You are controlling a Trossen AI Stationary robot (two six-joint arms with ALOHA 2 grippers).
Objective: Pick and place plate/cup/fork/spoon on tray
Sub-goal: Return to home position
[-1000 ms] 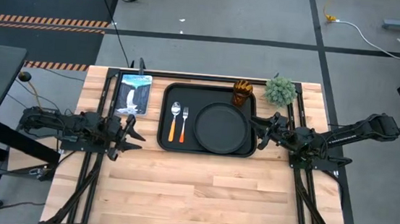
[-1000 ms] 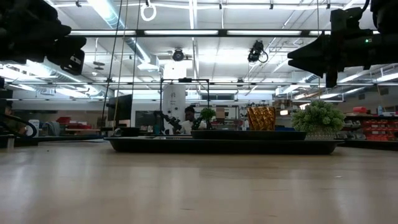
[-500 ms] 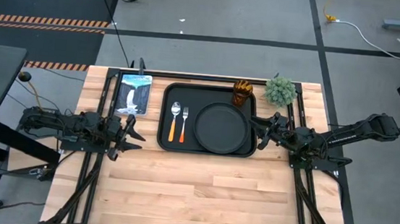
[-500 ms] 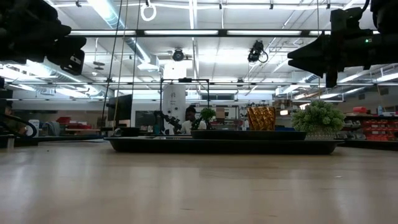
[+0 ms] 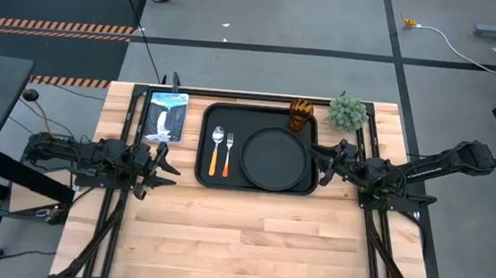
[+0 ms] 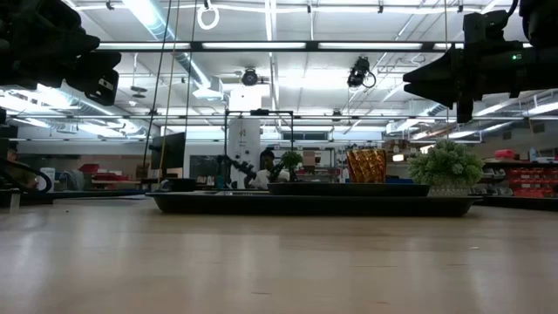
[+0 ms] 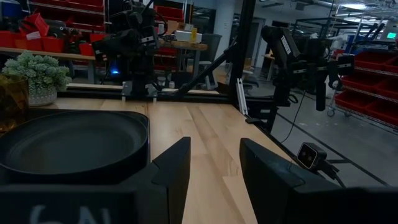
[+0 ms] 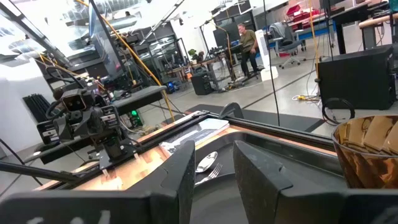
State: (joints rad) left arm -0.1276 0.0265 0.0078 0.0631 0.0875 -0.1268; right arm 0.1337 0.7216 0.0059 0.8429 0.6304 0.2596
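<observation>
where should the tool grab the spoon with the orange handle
Grip the orange-handled silver-headed spoon across its handle, coming straight down from above. It lies flat on the large black rectangular tray, handle toward the table's near edge. The orange-handled fork lies parallel close beside it, so the fingers probably need a narrow spread. The left tool is nearer.

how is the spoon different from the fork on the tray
The spoon has a bright orange handle and a rounded silver head; the fork also has an orange handle but a narrow silver head. The spoon lies farther from the plate, the fork nearer it. Both lie flat and parallel on the tray, heads pointing the same way.
</observation>
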